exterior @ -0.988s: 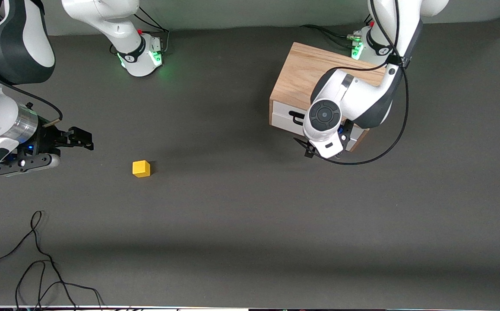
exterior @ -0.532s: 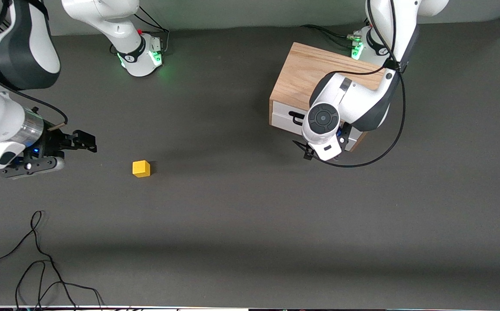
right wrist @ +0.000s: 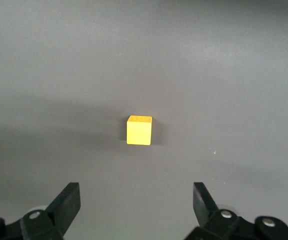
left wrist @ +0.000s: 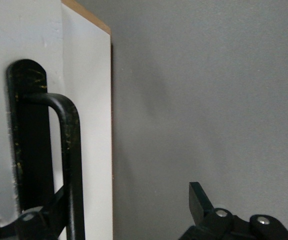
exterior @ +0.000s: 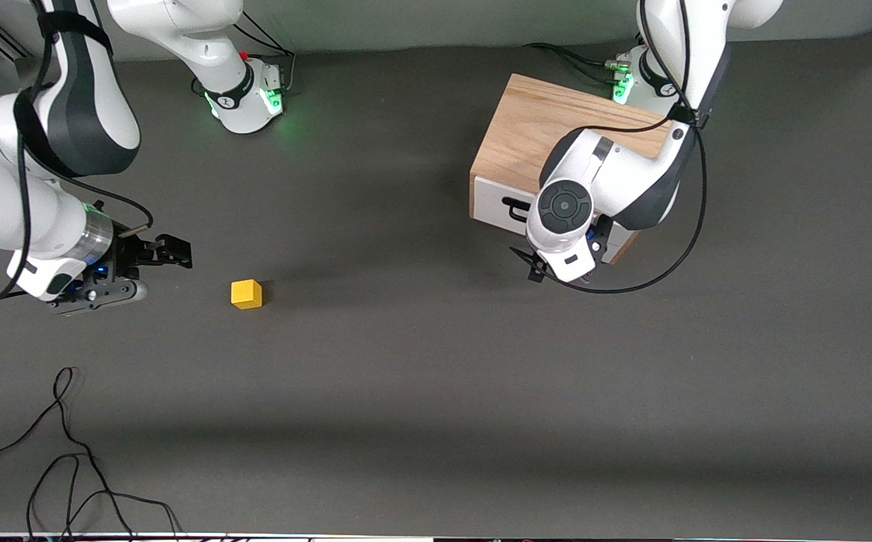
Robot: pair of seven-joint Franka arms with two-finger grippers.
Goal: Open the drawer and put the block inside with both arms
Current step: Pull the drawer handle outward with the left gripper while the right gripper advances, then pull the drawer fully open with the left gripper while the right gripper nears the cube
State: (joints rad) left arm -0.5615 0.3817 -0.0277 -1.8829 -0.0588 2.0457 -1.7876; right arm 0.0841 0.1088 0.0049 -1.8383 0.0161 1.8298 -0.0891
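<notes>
The yellow block [exterior: 246,293] sits on the dark table toward the right arm's end. My right gripper [exterior: 170,256] hovers high above the table, open and empty. In the right wrist view the block [right wrist: 139,130] lies ahead of the open right gripper [right wrist: 136,202], apart from it. The oak cabinet [exterior: 526,128] stands near the left arm's base, and its white drawer front [exterior: 490,202] looks shut. My left gripper [left wrist: 126,212] is open at the drawer front [left wrist: 86,125]. The black handle [left wrist: 70,150] stands between the jaws, close to one finger.
Loose black cables [exterior: 67,452] lie on the table near the front camera at the right arm's end. The left arm's wrist [exterior: 565,218] covers part of the drawer front in the front view.
My right gripper has moved mostly down. My left wrist has shifted slightly away from the cabinet. The block and cabinet have not moved.
</notes>
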